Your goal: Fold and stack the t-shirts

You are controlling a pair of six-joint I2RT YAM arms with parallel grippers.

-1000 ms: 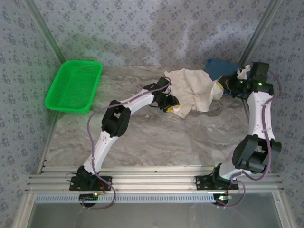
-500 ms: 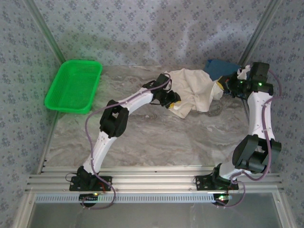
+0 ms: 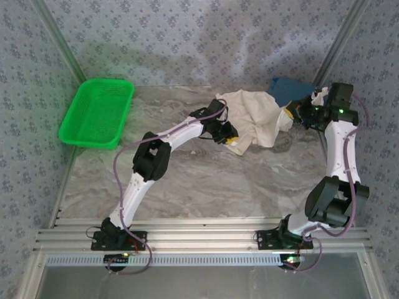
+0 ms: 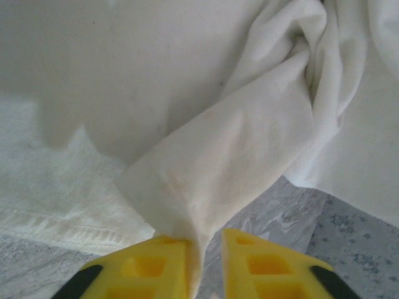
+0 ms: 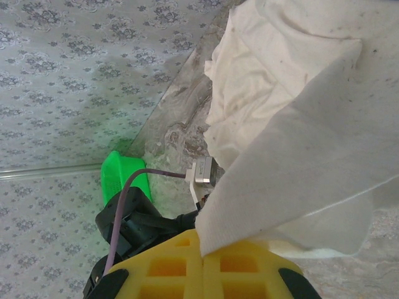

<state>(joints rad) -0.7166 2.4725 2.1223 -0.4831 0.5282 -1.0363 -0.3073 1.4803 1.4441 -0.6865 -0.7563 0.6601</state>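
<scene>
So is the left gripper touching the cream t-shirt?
Touching. Left wrist view shows a fold of the cream t-shirt between the left gripper's fingers.

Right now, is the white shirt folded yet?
No, crumpled: the white shirt sits bunched, one end pinched by the right hand, with the left hand still closing on it.

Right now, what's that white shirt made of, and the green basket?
The cream t-shirt looks like soft, matte knit cloth, probably cotton: it bunches into limp folds and has a stitched hem along one edge. The green basket is likely smooth moulded plastic: it has a bright, even colour and a stiff, straight rim that holds its shape.
</scene>
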